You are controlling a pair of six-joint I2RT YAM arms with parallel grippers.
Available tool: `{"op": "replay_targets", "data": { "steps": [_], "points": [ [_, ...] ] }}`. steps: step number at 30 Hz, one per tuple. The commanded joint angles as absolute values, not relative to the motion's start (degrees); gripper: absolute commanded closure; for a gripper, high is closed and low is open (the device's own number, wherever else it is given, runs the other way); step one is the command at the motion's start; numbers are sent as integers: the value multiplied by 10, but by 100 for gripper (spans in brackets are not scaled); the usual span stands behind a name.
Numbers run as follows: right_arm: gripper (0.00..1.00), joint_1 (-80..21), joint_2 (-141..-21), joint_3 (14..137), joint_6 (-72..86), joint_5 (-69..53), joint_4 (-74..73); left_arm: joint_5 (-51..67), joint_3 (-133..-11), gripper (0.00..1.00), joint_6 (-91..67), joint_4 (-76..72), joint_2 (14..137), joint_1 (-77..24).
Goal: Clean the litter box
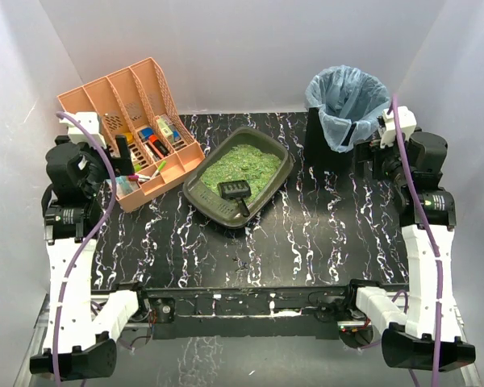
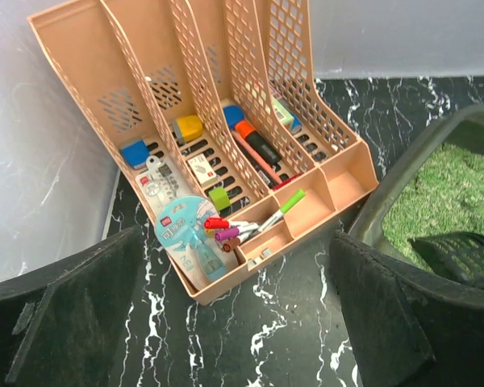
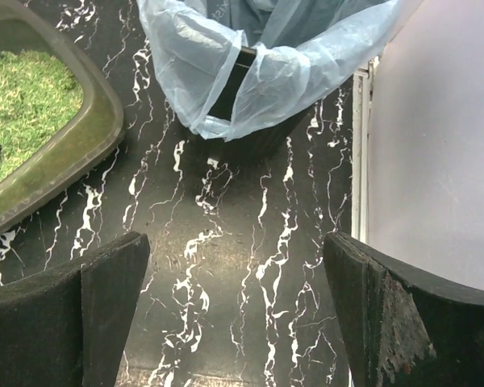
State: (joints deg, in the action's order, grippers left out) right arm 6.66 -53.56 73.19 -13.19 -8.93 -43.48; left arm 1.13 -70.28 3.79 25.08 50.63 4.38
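Left gripper (image 2: 234, 322) and right gripper (image 3: 234, 314) gape open; scoop (image 1: 235, 191) lies in litter box (image 1: 195, 192) (teal packet (image 2: 181, 230) print unreadable)

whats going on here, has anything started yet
Nothing is being handled. The left gripper is open above the peach organiser, and the right gripper is open near the bag-lined bin. The litter box sits between them, holding green litter, with a black scoop lying in it. No cleaning step looks done yet.
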Motion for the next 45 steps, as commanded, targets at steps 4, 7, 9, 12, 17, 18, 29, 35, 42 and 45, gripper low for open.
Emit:
{"op": "replay_targets", "data": {
  "steps": [4, 7, 9, 12, 17, 18, 29, 35, 42, 45],
  "points": [
    [1, 41, -553, 725, -142, -90, -391, 20, -668, 3, 56, 212, 513, 28],
    [1, 35, -561, 725, -144, -93, -391, 20, -659, 3, 58, 202, 518, 24],
    [2, 32, -564, 725, -146, -91, -388, 21, -656, 3, 59, 196, 521, 22],
    [2, 29, -566, 722, -147, -88, -380, 23, -653, 3, 64, 192, 524, 19],
    [2, 25, -579, 728, -152, -79, -368, 37, -652, 3, 78, 187, 529, 17],
    [1, 25, -585, 735, -155, -76, -365, 44, -653, 3, 82, 187, 531, 16],
    [1, 8, -680, 816, -193, -100, -298, 96, -652, 3, 88, 163, 548, 15],
    [1, -14, -745, 890, -236, -123, -296, 113, -643, 3, 93, 151, 554, 15],
    [1, -18, -868, 1022, -286, -195, -405, 134, -642, 3, 93, 144, 561, 14],
    [2, -18, -903, 1051, -289, -213, -438, 144, -640, 3, 93, 143, 565, 15]
  ]
}}
